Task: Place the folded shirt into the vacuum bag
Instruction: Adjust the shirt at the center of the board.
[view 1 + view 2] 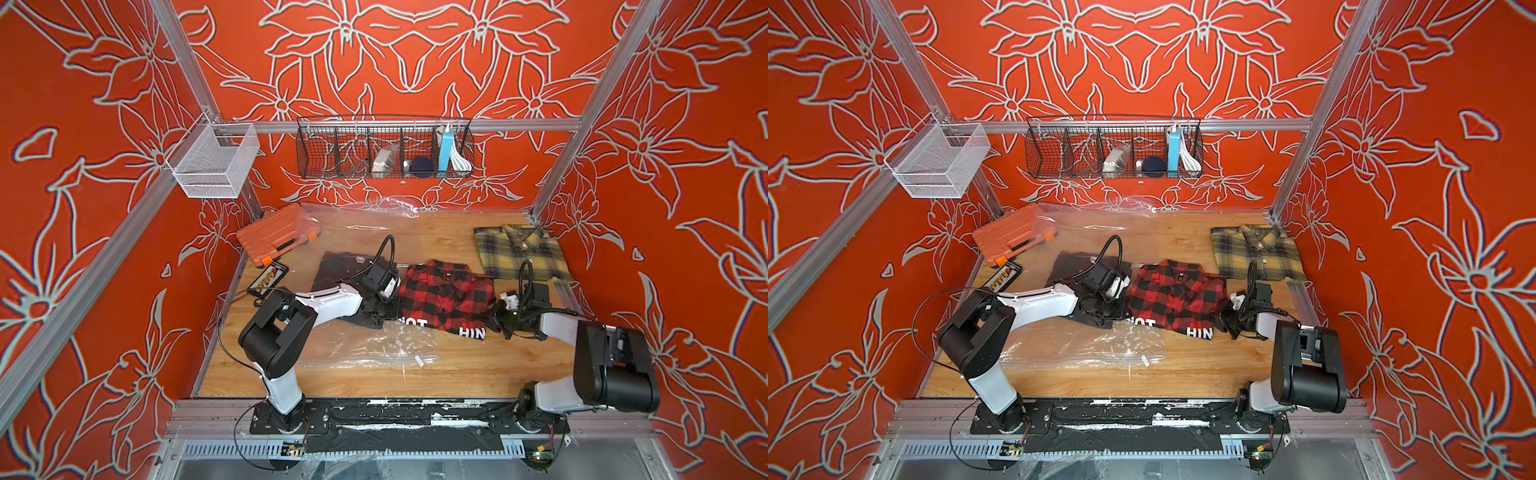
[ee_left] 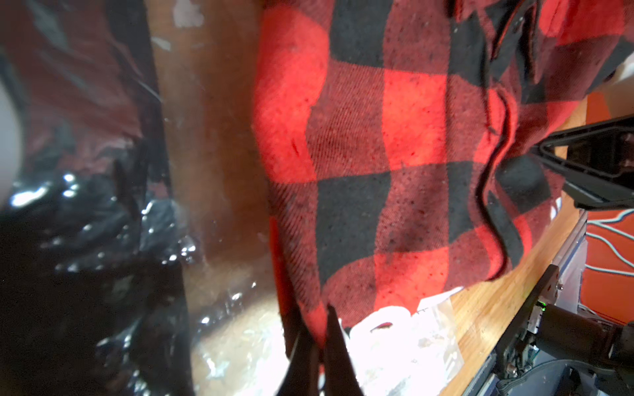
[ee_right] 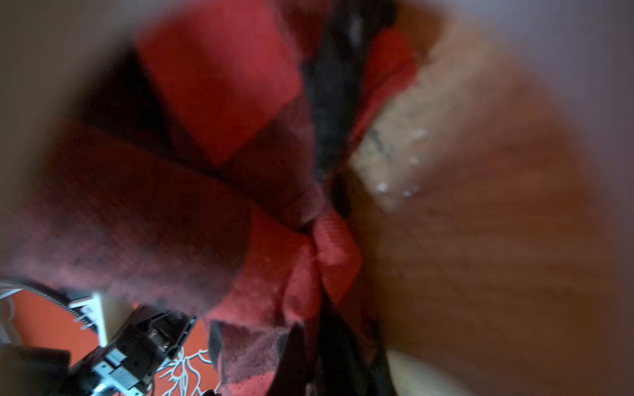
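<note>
Grasp stage: left jaws and right jaws were clenched on opposite edges of red plaid shirt (image 1: 449, 293), which lay on tabletop (image 1: 457, 374) at edge of vacuum bag (image 1: 374, 345). Next probably called for release of shirt by left jaws.

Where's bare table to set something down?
Bare wood: front right, between red plaid shirt and table edge; back centre, between vacuum bag and yellow shirt. Crowded mid-table: left gripper and right gripper pinch the red plaid shirt.
</note>
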